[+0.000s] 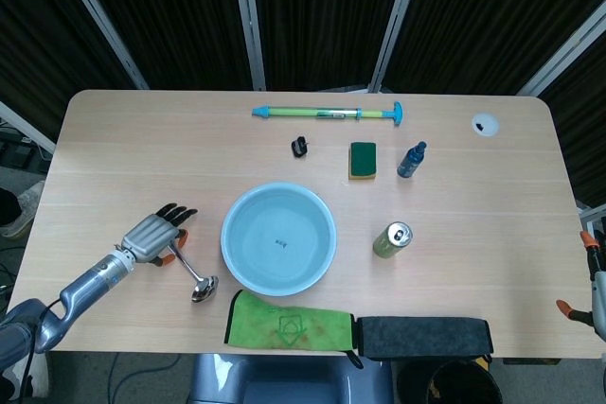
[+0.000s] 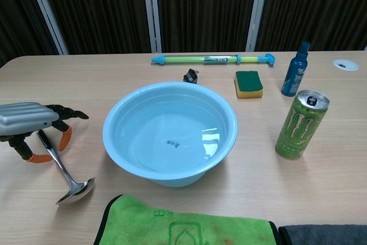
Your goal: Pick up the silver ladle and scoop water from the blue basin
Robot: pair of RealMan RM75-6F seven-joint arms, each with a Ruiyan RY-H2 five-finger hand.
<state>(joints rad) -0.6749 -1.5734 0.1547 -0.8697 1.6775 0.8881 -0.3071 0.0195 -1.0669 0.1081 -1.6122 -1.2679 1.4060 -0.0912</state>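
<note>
- left hand (image 1: 151, 235) is hovering over the ladle (image 2: 64, 173) handle – fingers spread, gripping nothing
- ladle's lying left of the basin (image 1: 278, 238)
- right hand isn't showing

left hand (image 1: 151, 234): low, fingers apart | right hand: apparently out of frame

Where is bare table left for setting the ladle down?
Bare wood spans the far left corner, beyond the robot hand, and the right side past the can. It is crowded around the basin: ladle left, green cloth in front.
</note>
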